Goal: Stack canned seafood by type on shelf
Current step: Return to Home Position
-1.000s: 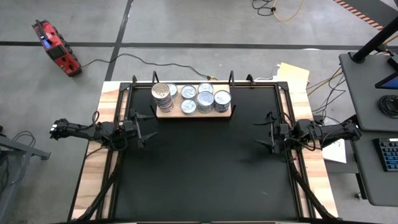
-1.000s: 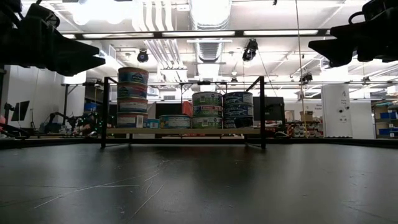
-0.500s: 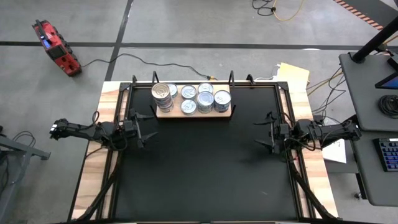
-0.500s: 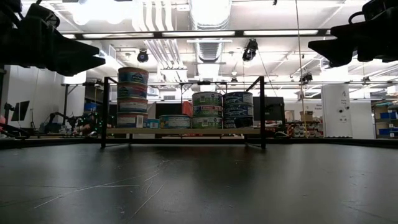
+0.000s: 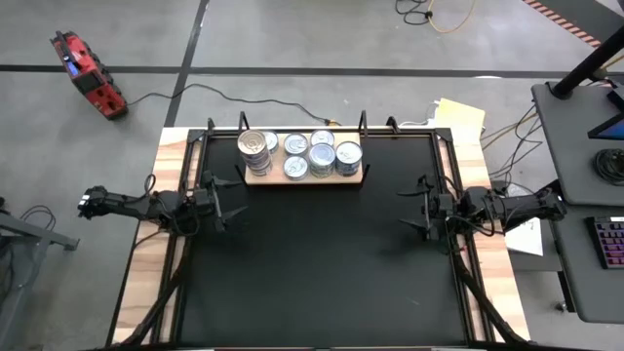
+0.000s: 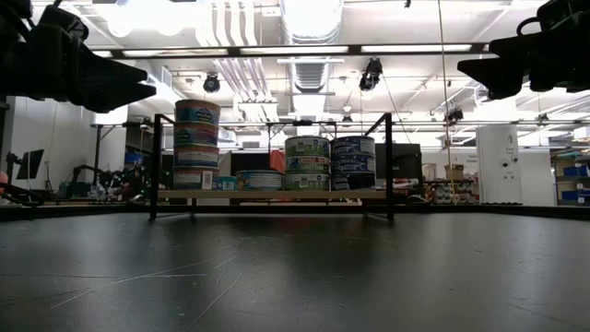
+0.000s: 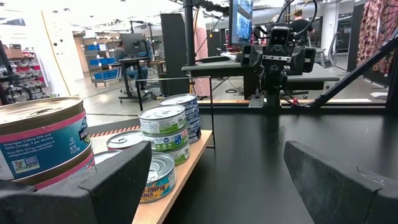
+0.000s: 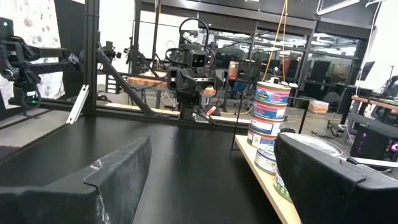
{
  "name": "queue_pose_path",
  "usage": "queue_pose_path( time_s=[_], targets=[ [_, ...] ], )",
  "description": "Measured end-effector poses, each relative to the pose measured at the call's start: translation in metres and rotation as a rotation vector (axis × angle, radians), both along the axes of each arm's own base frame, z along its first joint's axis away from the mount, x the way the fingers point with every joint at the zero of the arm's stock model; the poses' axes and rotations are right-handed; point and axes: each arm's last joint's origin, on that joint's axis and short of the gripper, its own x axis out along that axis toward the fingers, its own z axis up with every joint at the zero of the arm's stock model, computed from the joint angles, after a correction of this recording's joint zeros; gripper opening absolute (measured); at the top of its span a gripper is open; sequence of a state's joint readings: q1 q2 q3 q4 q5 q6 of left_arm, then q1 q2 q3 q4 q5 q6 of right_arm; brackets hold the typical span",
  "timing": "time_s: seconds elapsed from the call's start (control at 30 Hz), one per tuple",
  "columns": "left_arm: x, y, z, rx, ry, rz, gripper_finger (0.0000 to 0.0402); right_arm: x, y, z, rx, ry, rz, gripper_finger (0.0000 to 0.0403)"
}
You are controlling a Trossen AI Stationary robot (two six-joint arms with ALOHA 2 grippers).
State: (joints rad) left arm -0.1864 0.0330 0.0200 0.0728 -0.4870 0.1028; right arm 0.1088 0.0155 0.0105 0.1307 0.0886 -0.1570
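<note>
Now the tuna cans (image 5: 310, 156) stand in stacks on the wooden shelf (image 5: 302, 179) at the 12 o'clock edge of the black table (image 5: 322, 283), with the tallest stack (image 6: 197, 143) at the shelf's 9 o'clock end. The left gripper (image 5: 232, 205) hovers at the table's 9 o'clock and the right gripper (image 5: 408, 211) at 3 o'clock. Both are well apart from the shelf, jaws released wide, grasping nothing.

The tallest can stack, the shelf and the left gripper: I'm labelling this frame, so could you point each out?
tallest can stack (image 5: 254, 145): high view, on its top can's lid.
shelf (image 6: 277, 195): low view, on the board's front edge.
left gripper (image 5: 232, 204): high view, midway between its open fingertips.
</note>
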Motion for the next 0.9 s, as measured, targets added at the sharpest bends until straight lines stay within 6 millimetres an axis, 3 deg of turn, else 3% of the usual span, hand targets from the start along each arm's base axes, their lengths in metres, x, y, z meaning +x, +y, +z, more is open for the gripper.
queue_pose_path(
  time_s=[0.9],
  targets=[
    [0.0000, 0.0000, 0.0000, 0.000, 0.000, 0.000, 0.0351, 0.0000, 0.0000, 0.0000, 0.000, 0.000, 0.000, 0.0343]
  ],
)
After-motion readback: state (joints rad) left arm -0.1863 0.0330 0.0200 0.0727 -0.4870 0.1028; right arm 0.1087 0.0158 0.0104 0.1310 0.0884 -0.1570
